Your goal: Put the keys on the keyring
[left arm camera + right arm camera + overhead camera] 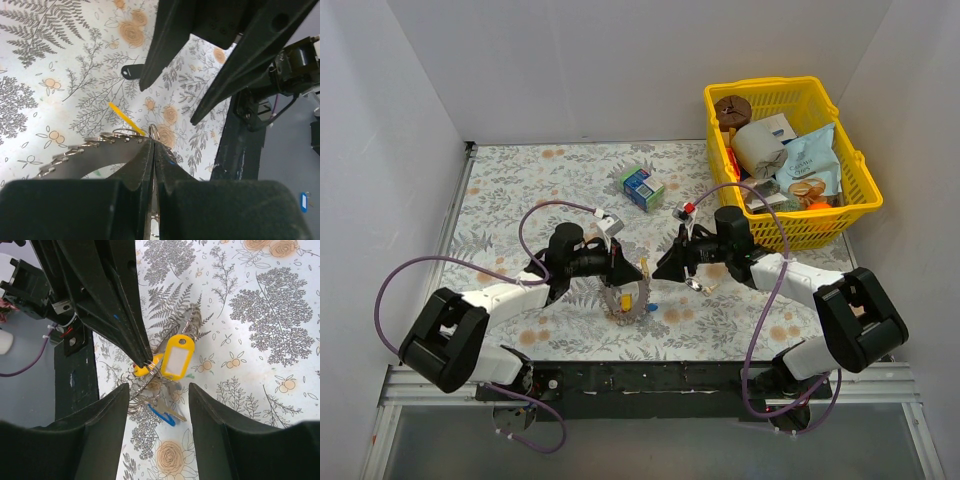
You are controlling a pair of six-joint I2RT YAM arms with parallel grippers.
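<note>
At table (510,180) centre: left pincer (152,144) clamps one keyring (92,151); right pincer (159,390) wide; two yellow keys (176,356), one blue key (163,416).

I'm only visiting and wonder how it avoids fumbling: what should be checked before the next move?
1. Left gripper shut on the keyring: ok.
2. Right gripper open and empty: ok.
3. One yellow key tag threaded on the keyring: cannot tell; it lies against the coils.
4. Blue key in plain sight of the right wrist camera: ok.
5. All keys on the keyring: not ok; a dark key tag lies apart from it.
</note>
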